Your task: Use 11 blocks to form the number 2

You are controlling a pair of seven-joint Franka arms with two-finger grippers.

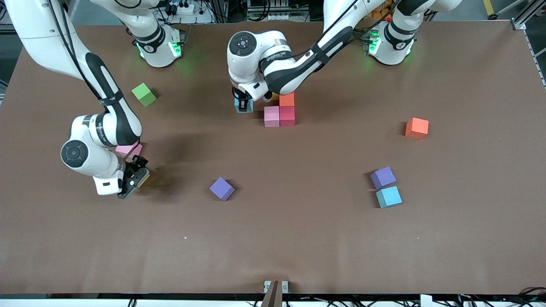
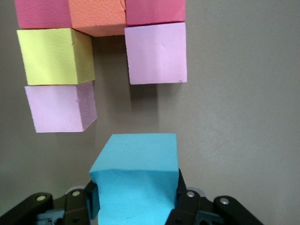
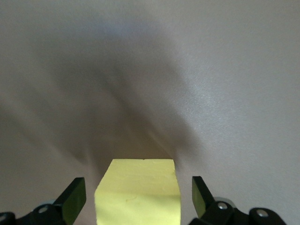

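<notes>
My left gripper (image 1: 244, 103) is shut on a light blue block (image 2: 136, 168), well above the table beside a tight cluster of blocks. In the left wrist view the cluster shows two red blocks (image 2: 42, 13), an orange one (image 2: 97, 16), a yellow one (image 2: 54, 56) and two pink ones (image 2: 157, 54). The front view shows its pink (image 1: 271, 116), red (image 1: 287, 115) and orange (image 1: 286, 99) blocks. My right gripper (image 1: 137, 175) stands open around a yellow block (image 3: 138, 180) on the table, with a gap on each side. A pink block (image 1: 129, 150) lies beside that arm.
Loose on the table are a purple block (image 1: 222, 188), another purple block (image 1: 383, 177) touching a light blue one (image 1: 388, 196), and an orange block (image 1: 416, 128). A green cube (image 1: 144, 94) sits near the right arm's base.
</notes>
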